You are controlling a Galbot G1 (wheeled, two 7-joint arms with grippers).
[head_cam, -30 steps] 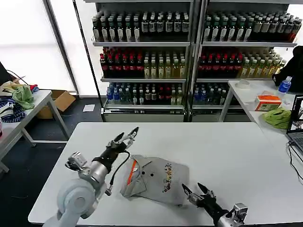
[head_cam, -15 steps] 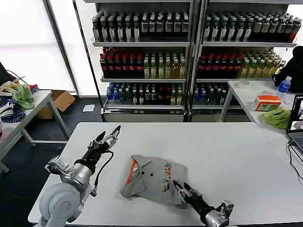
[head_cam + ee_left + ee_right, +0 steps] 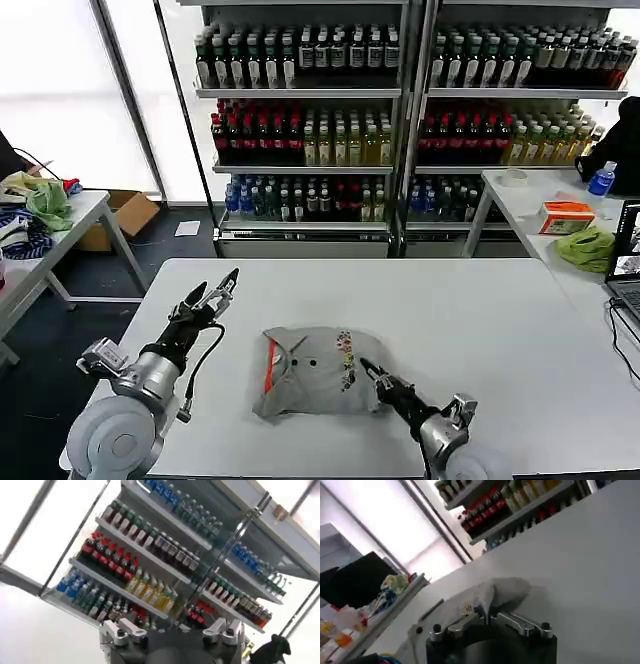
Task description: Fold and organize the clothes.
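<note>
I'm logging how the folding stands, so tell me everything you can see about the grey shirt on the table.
The grey shirt is light grey soft cloth, folded into a compact, roughly square bundle lying flat on the white table, near its front edge. An orange strip runs beside its collar on one side, and a small multicoloured print shows near the other. The right tool is at that print-side edge; the left tool hangs open, apart from it.

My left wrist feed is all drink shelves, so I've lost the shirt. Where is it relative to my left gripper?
Observer: The grey shirt lies folded on the white table, to the right of the left gripper, which is raised with open, empty fingers and is not touching it.
Operator: And where's the right arm?
Observer: The right gripper is low over the table, right at the shirt's right edge.
</note>
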